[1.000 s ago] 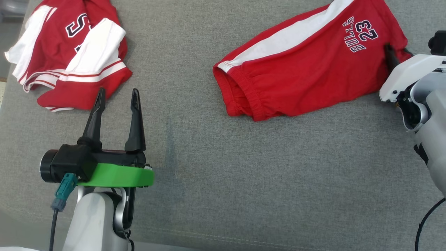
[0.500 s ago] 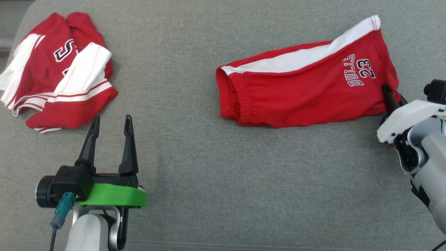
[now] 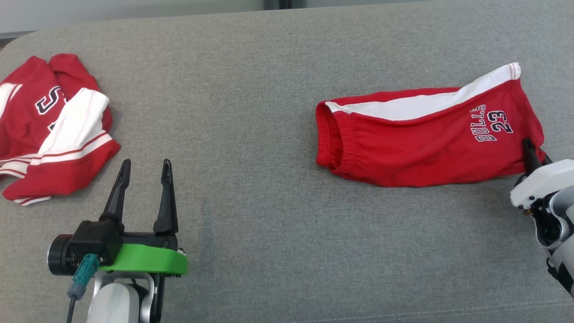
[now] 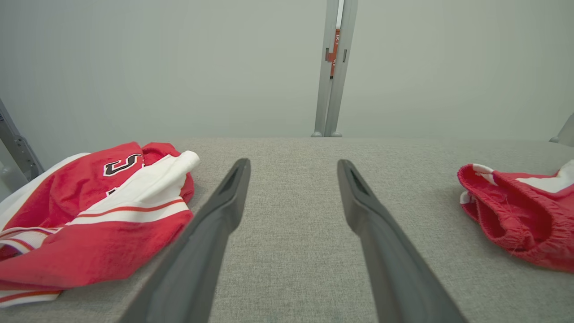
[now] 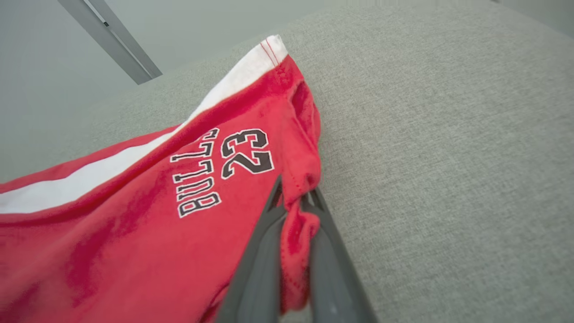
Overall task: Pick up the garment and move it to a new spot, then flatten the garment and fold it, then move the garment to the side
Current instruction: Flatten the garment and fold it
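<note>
— Now, how are the shorts (image 3: 426, 143) laid?
— Lengthwise across the grey cushion (image 3: 269, 112), on its right side, waistband pointed left. The right hem is pinched by the closed right gripper (image 3: 529, 148). The left gripper (image 3: 146, 163) is held spread wide, empty.

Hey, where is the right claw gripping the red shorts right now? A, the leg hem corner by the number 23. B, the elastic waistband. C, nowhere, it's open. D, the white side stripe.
A: the right wrist view shows the right claw shut on a bunched hem corner of the red fabric shorts with a white side stripe, beside the 23 print.
</note>
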Robot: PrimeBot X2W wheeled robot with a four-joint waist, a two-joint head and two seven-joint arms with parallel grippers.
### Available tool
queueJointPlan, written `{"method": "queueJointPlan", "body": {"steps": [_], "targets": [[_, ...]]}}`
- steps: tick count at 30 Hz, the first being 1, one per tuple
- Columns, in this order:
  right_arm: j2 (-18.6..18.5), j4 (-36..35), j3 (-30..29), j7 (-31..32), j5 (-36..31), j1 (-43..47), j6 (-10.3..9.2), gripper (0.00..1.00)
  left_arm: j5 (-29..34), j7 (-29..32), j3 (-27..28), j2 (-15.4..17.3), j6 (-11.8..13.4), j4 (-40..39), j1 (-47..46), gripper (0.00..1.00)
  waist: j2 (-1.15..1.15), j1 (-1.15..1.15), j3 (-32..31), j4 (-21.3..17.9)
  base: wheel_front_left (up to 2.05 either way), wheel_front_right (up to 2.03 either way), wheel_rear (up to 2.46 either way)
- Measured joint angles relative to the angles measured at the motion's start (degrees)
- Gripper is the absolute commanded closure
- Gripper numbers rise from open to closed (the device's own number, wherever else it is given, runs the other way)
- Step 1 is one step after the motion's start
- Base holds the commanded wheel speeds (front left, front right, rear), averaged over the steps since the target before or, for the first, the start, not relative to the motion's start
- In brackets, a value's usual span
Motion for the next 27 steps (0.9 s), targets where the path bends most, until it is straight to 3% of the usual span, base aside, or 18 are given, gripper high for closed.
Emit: {"method": "queueJointPlan", "body": {"steps": [6,14,20,27], "targets": [[1.91,-2.78,0.15,-0.46,-2.55,-2.44,0.00,1.00,0.14,0.00,0.22,0.00,-0.29,0.98,0.09,0.00,0.00,0.00,-1.48,-0.50,0.00,0.00,0.00],[5.75,-12.54,0.43,-0.51,-7.50,-3.02,0.00,1.00,0.11,0.00,0.13,0.00,-0.56,1.19,1.19,0.00,0.00,0.00,-3.75,-0.03,0.00,0.00,0.00],[8.80,-19.15,4.50,-0.55,-10.77,-2.11,0.00,1.00,-0.18,0.00,0.01,0.00,-0.53,0.70,1.27,0.00,0.00,0.00,-4.01,1.52,0.00,0.00,0.00],[11.74,-19.94,9.36,-0.27,-13.68,1.42,0.00,1.00,-1.01,0.00,-0.71,0.00,-0.01,0.45,1.30,0.00,0.00,0.00,-3.78,3.94,0.00,0.00,0.00]]}}
